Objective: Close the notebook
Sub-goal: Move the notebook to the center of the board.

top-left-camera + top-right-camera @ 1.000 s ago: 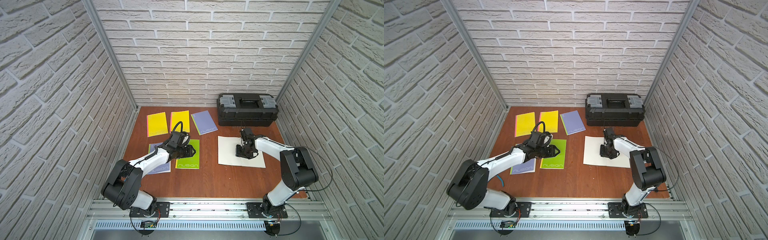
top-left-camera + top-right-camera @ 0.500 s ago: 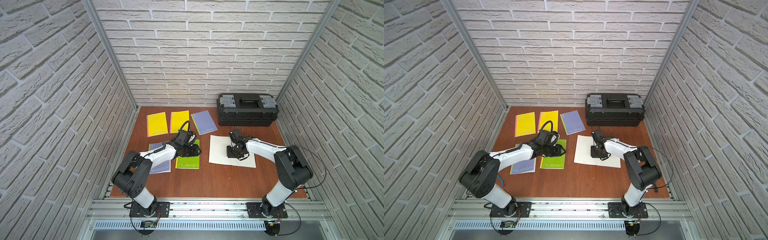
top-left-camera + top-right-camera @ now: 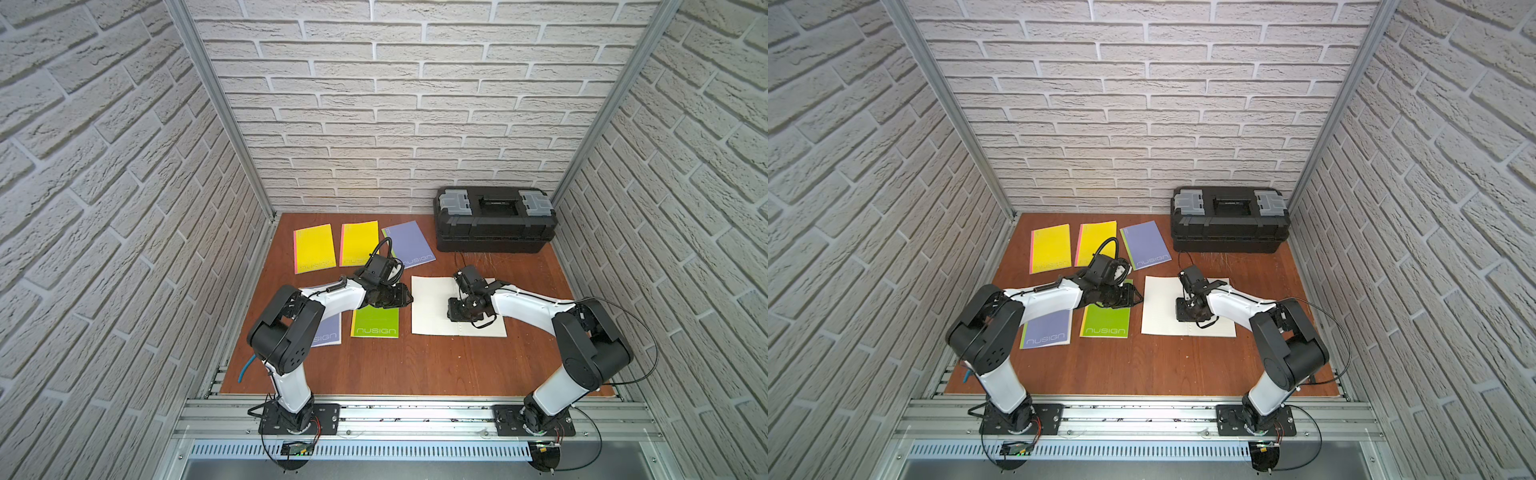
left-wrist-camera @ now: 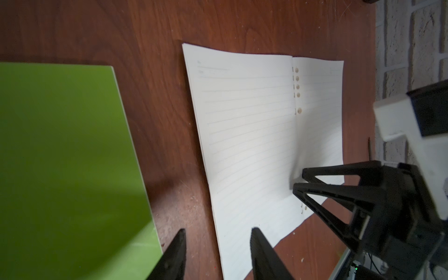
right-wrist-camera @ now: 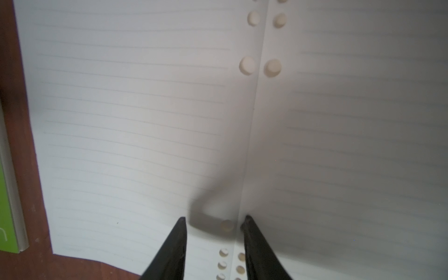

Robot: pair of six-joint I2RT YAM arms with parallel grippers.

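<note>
Wooden tabletop [image 3: 415,365]. Your right gripper [image 5: 214,217] stands on the open notebook [image 3: 432,307], jaws slightly apart, tips astride its spine crease, clamping nothing. Your left gripper [image 4: 218,229], jaws apart, empty, straddles its outer page edge.

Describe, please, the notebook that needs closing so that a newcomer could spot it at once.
On the wooden table, look in front of the black toolbox at the back right. There lies the open notebook, with the right pincer poised at its fold. It alone shows white lined pages; its neighbours, such as the green notebook beside it, are closed under coloured covers.
</note>
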